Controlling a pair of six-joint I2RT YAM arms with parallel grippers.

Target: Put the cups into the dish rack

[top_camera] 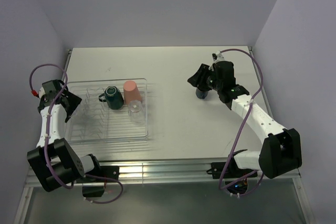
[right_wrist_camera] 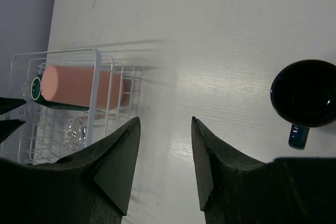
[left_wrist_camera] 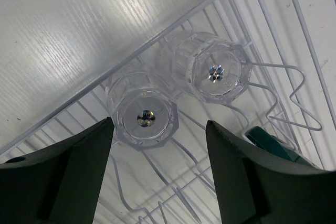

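Fingers (right_wrist_camera: 113, 166) of the right gripper (right_wrist_camera: 164, 123) stood apart, empty; navy mug (right_wrist_camera: 304, 95) beside them likely needed grasping next.

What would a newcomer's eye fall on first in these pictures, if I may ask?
First, the salmon-pink tumbler next to a dark teal handled mug in the white wire dish rack, on the left of the white table. The left wrist view is filled by two clear faceted glasses side by side in the rack, just ahead of the open left gripper. To the right, a small navy mug stands alone on the table beside the open right gripper.
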